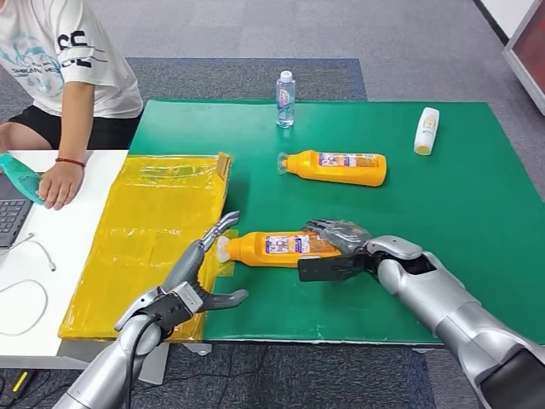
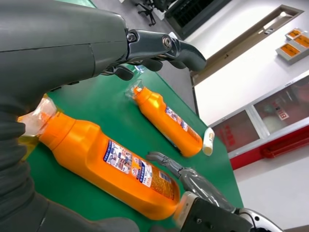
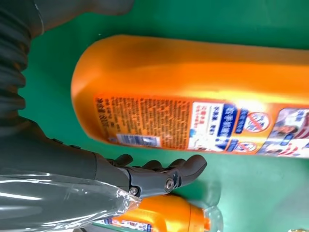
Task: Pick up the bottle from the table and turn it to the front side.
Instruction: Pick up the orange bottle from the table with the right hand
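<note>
A person (image 1: 71, 77) in a white shirt sits at the far left, one hand resting by a laptop (image 1: 13, 213) on a white tabletop (image 1: 83, 204); next comes one yellow plastic sheet (image 1: 147, 239), then the green tabletop (image 1: 450, 213).

The left hand (image 1: 192, 285) hovers over the edge of the yellow sheet, near the cap of the near orange bottle (image 1: 276, 248); its fingers (image 1: 221, 228) are spread apart and hold nothing.

There are two orange bottles, both lying on their sides on the green; the far orange bottle (image 1: 337, 168) lies well apart behind the near one.

The right hand (image 1: 337, 249) is at the bottom end of the near bottle; its fingers (image 1: 334, 230) curl over the top of it and the thumb lies in front, but it does not grip the bottle.

One small clear bottle (image 1: 285, 99) stands at the back edge; one small white bottle (image 1: 426, 130) lies at the far right.
</note>
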Controlling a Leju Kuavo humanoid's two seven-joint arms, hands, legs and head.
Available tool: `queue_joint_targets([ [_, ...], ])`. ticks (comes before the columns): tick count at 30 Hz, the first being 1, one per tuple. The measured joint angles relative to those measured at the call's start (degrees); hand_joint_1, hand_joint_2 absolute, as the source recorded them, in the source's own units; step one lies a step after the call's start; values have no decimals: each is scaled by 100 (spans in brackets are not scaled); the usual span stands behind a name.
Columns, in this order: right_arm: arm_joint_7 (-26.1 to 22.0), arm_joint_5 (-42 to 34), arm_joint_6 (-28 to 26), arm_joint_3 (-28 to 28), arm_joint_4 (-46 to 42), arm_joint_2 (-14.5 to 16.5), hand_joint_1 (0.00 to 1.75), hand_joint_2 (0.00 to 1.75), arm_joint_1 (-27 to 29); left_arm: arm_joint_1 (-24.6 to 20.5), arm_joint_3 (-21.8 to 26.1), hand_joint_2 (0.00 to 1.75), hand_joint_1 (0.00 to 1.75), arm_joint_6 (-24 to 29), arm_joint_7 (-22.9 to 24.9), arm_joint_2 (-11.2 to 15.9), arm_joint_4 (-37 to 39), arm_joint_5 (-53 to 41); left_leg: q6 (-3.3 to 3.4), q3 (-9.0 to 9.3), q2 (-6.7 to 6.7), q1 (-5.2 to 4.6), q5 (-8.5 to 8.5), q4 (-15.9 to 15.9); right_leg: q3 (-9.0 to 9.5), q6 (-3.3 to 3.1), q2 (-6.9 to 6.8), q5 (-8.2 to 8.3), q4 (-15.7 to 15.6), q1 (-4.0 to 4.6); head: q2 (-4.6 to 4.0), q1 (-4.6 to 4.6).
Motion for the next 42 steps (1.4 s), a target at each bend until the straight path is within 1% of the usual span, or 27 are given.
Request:
queue_joint_targets([
  [5,63,45,14,80,29,111,0,175,12,-16,0,175,0,0,2,-11,26,-2,0,0,0,0,0,0,0,0,0,0,0,0,0,-1],
  [10,77,51,13,96,38,135,0,175,16,-17,0,175,0,0,2,-14,29,-2,-1,0,0,0,0,0,0,0,0,0,0,0,0,-1],
  [15,289,69,-78,241,143,401,0,175,45,-21,-11,175,0,-9,20,-52,89,-2,-1,1,0,1,0,0,-1,-1,1,-1,0,0,0,0],
  [21,441,76,-166,267,179,585,0,175,118,-29,-42,175,0,-23,33,-93,114,-2,-1,2,1,1,0,0,-1,-2,2,-1,0,1,0,-1],
  [33,692,311,-335,269,199,655,0,175,208,-10,-55,175,0,-4,63,-85,115,-8,-1,2,1,0,0,0,1,-2,0,-2,0,1,0,0],
  [34,702,325,-337,269,199,656,8,175,208,-8,-55,175,0,-3,65,-85,115,-9,-1,2,1,0,0,0,1,-2,0,-2,0,1,0,-1],
  [36,726,357,-339,269,199,658,76,175,208,-3,-55,175,0,-2,68,-83,115,-11,-1,2,1,0,0,0,2,-2,0,-2,0,0,0,0],
  [37,740,372,-339,269,199,661,120,175,208,-1,-55,175,0,-1,69,-83,115,-14,-1,2,1,0,0,0,2,-2,0,-2,0,0,0,0],
  [38,757,386,-339,269,199,665,155,175,207,2,-55,175,0,0,72,-82,115,-19,-1,2,1,0,0,0,2,-2,0,-2,0,0,0,0],
  [40,785,415,-343,269,199,670,175,175,206,7,-55,175,0,2,80,-82,115,-35,0,2,1,0,0,0,2,-2,0,-2,0,0,0,0],
  [42,801,435,-350,268,199,672,175,175,197,10,-55,175,0,2,86,-81,115,-46,0,2,0,0,0,0,3,-2,0,-2,0,1,0,0],
])
